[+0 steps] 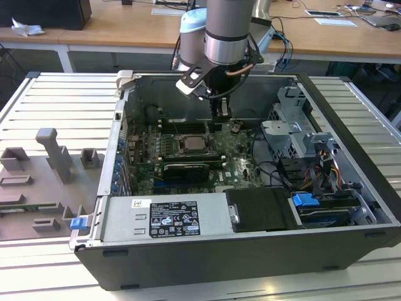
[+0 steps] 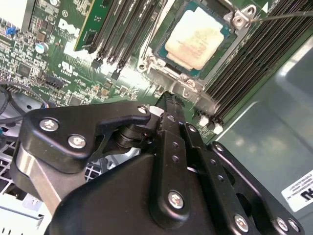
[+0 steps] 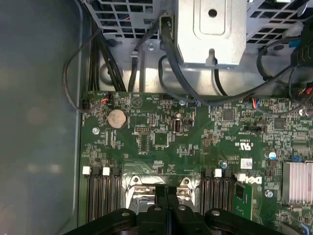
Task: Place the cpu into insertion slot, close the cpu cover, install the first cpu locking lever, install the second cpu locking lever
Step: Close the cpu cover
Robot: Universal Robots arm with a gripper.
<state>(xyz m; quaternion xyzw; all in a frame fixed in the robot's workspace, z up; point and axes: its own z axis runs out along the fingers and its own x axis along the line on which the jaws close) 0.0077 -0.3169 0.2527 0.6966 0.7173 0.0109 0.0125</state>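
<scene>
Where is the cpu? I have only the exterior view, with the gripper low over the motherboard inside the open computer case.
Observer: In the second wrist view the cpu lies flat inside the window of the cpu cover, pale top showing.
Operator: Is the gripper carrying anything?
Observer: No. In the first wrist view the gripper has its fingers pressed together with nothing between them.
Operator: Is it over the cpu?
Observer: Beside it. In the second wrist view a fingertip sits at the cover's edge; I cannot tell whether it touches.
</scene>
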